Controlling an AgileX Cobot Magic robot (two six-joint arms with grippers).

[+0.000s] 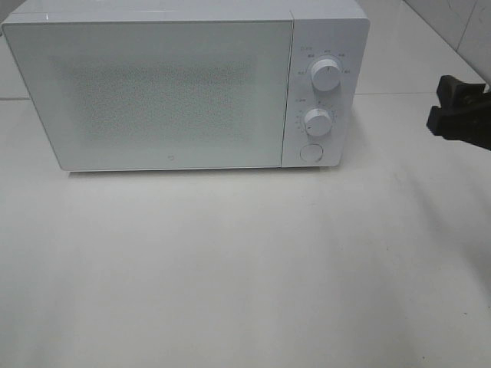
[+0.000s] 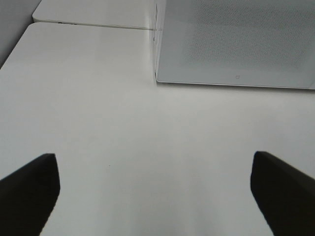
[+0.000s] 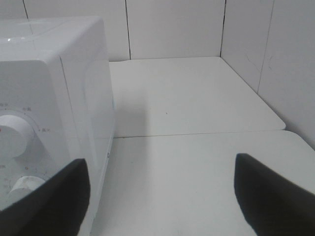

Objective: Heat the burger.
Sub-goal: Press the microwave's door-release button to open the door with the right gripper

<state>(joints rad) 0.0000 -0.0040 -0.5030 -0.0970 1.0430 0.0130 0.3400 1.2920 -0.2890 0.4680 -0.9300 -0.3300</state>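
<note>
The burger is out of view in every frame. The white microwave (image 1: 153, 92) stands at the back of the table with its door shut. In the left wrist view, my left gripper (image 2: 155, 191) is open above bare tabletop, facing the door's lower left corner (image 2: 158, 78), with nothing between its dark fingers (image 2: 29, 191). To the right of the microwave, my right gripper (image 3: 160, 187) hangs open and empty; in the high view it shows at the right edge (image 1: 460, 111). It is level with the control panel (image 3: 19, 147).
The microwave's panel carries two round knobs (image 1: 325, 75) (image 1: 317, 121) and a round button (image 1: 311, 152) below them. White tabletop (image 1: 245, 268) stretches in front of the microwave. A tiled wall (image 3: 172, 29) closes the back and the right side.
</note>
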